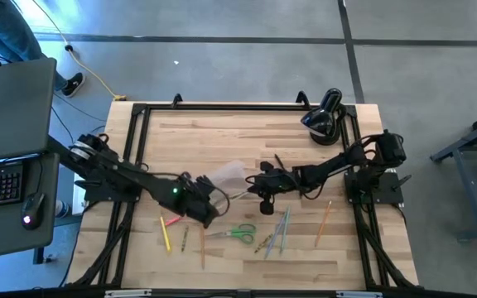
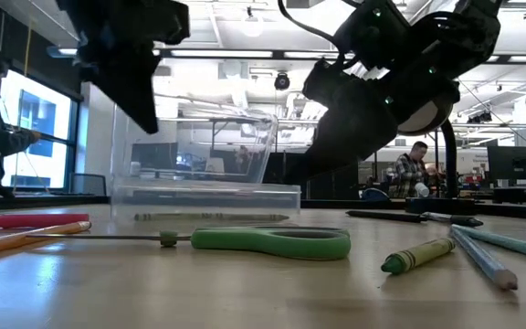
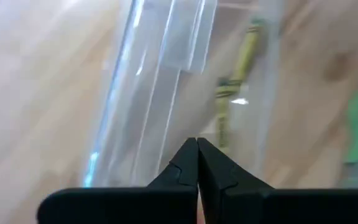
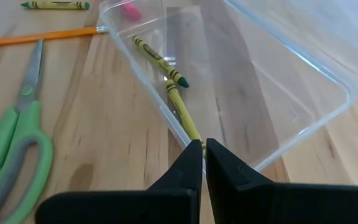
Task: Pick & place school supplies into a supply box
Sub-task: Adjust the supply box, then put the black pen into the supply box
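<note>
We see both grippers, left gripper (image 3: 197,144) and right gripper (image 4: 202,147), pinched closed and empty over the clear shallow plastic supply box (image 1: 226,176), while the green-handled scissors (image 1: 237,233) (blades pointing away from the right arm) lie just in front of the box, nearer the left.

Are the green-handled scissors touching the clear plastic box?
Apart. The right wrist view shows bare wood between the green-handled scissors and the clear plastic box.

You have the supply box (image 1: 226,178) mid-table with 2 crayons (image 4: 160,61) inside. The scissors (image 1: 237,233) lie in front of it, pencils (image 1: 281,230) to its front-right, and the left gripper (image 1: 208,207) and right gripper (image 1: 255,184) flank it.
</note>
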Controlling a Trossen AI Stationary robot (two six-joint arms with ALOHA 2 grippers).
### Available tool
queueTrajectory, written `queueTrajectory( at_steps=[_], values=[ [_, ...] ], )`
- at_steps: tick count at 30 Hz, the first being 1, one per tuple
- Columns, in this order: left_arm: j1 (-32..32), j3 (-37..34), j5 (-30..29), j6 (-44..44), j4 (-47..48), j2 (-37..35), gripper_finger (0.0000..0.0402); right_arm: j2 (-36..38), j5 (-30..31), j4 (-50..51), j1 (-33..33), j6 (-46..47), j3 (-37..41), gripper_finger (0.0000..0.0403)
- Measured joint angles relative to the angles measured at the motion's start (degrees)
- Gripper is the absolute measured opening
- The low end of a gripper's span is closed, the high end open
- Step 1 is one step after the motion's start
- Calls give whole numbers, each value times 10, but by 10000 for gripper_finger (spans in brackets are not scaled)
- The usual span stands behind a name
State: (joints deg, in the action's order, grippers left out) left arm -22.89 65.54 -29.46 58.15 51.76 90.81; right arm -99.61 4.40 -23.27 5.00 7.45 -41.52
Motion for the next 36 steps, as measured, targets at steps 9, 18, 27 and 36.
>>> queueTrajectory(
  at_steps=[9, 18, 27, 36],
  values=[
    [80, -1, -15, -73, 17, -40, 31, 0, -2, 2, -2, 17, 0, 0],
    [149, -1, -13, -151, -10, -39, 29, 0, 25, -15, 4, 31, 0, 0],
    [186, -1, 43, -209, -64, -39, 32, 0, 41, -16, 3, 28, 0, 0],
    [146, 0, 121, -204, -79, -78, 65, 0, 40, -40, 2, 26, 0, 0]
  ],
)
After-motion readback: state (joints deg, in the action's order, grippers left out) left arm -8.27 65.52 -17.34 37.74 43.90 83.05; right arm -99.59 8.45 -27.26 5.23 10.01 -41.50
